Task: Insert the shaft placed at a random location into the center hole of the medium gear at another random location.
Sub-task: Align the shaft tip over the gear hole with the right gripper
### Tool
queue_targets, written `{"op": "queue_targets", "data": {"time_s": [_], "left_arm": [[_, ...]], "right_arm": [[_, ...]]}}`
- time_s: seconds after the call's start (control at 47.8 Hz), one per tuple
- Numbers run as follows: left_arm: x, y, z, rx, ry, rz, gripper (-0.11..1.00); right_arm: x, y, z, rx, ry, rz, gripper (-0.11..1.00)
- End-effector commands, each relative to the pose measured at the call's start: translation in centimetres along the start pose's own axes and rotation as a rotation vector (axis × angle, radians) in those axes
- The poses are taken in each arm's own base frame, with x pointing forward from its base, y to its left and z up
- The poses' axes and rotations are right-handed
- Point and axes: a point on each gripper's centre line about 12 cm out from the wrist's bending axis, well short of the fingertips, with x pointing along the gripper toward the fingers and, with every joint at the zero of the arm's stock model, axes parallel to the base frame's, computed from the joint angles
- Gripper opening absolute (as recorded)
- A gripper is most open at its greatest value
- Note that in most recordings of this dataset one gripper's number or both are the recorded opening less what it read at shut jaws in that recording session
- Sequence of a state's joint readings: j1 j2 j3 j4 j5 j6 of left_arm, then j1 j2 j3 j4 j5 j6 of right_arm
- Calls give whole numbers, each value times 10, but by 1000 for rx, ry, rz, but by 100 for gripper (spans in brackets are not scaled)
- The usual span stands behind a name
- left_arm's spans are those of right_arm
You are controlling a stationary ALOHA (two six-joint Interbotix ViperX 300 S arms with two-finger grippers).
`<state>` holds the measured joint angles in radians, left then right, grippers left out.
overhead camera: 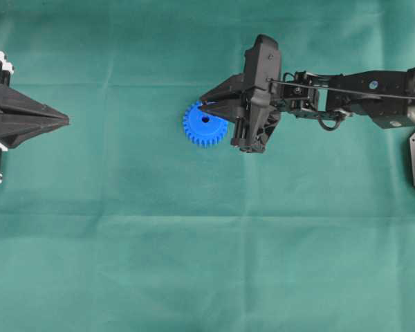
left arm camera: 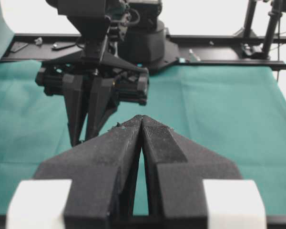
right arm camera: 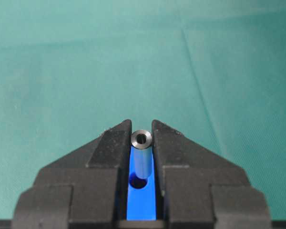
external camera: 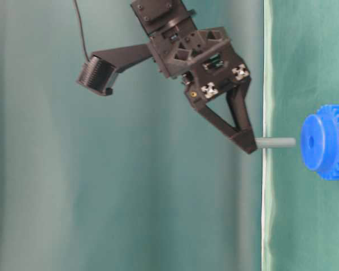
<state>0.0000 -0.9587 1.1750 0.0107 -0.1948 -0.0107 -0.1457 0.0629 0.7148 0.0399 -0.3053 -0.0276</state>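
Green cloth [overhead camera: 194, 263]: spread flat over the whole worktop, faint fold creases crossing lengthwise and crosswise. Pale cloth edge [external camera: 265, 197] visible in the table-level view. Black frame rail [left arm camera: 219, 40]: along the far edge of the cloth, small fittings lying on it. Black stand poles [left arm camera: 250, 16]: upright beyond the rail, at its right end.

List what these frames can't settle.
- Small grey metal shaft: overhead, hidden under the right gripper.
- Bright blue plastic toothed gear: table-level, cut by the right edge.
- Gear's centre hole: right wrist, partly covered by the shaft.
- Shaft and gear: left wrist, neither visible behind the shut left gripper.
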Motion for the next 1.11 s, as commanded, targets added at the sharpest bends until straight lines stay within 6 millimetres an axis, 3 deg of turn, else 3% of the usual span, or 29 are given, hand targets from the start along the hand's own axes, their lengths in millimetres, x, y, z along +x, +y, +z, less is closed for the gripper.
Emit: {"op": "queue_targets", "data": {"time_s": [0.0,0.418,0.69,1.088], "left_arm": [[2,0,8,0,-20,1,0],[2,0,7,3,-15,1,0],[2,0,7,2,-14,1,0],[2,0,7,0,-14,1,0]], "right_arm": [[1,2,8,2,-37,1,13],[15,1,-14,14,11,-5,13],[14,0,-20,27,13,-11,13],[-4,0,3,21,-58,-9,13]]}}
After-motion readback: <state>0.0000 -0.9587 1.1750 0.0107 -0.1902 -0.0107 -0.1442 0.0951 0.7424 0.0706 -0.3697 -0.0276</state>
